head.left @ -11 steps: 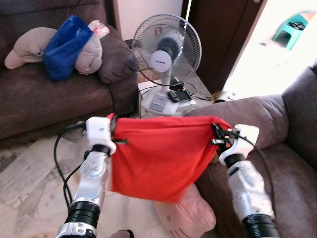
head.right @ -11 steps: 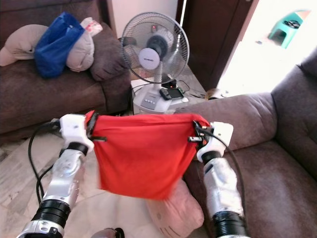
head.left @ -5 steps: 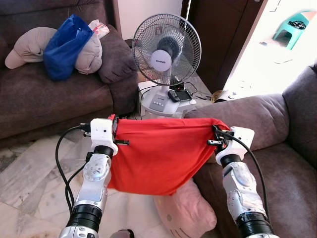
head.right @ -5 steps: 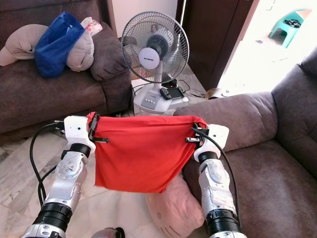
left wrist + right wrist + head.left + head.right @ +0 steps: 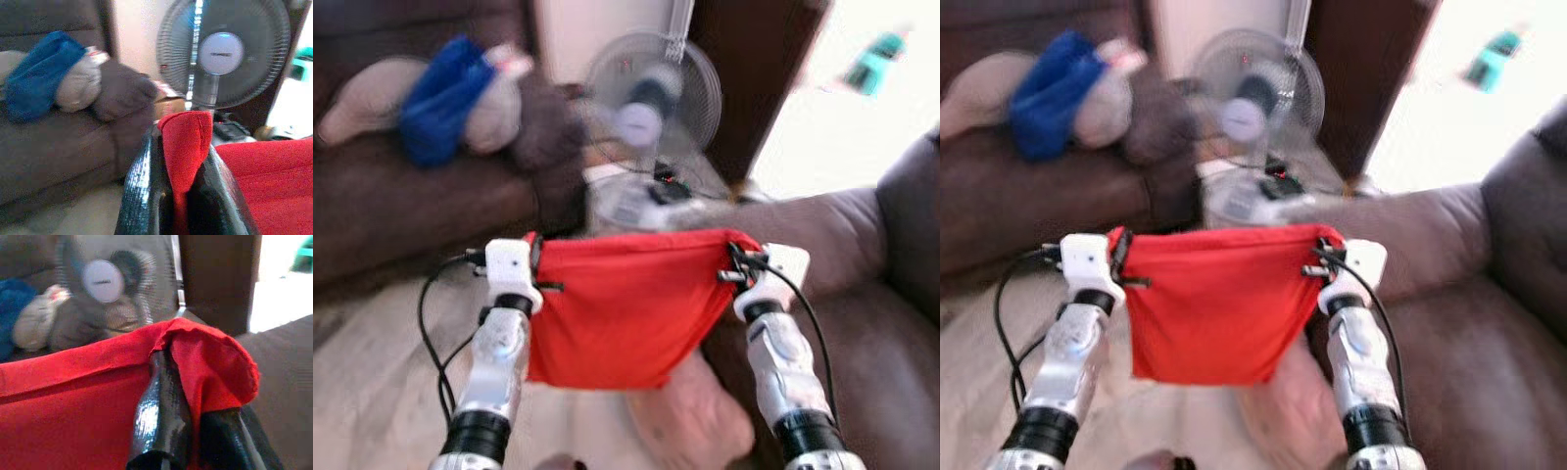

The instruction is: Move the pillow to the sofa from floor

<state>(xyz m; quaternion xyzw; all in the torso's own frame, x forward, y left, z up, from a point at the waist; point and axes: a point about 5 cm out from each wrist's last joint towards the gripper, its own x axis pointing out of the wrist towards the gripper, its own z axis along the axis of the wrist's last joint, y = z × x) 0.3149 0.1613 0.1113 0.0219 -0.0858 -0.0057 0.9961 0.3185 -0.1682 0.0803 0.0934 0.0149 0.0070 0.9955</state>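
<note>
- Left gripper [image 5: 183,161] pinches the red pillow [image 5: 626,304] by its left top corner.
- Right gripper [image 5: 195,396] clamps the right corner.
- Pillow hangs between them (blurred), beside the near sofa [image 5: 862,255].

The red pillow cover [image 5: 625,304] is soft matt cloth; the fingers [image 5: 139,188] (black) shine; the sofa [image 5: 847,230] looks fuzzy.

Brown sofas [image 5: 401,206], fan [image 5: 651,98], pale tiled floor [image 5: 372,382].
</note>
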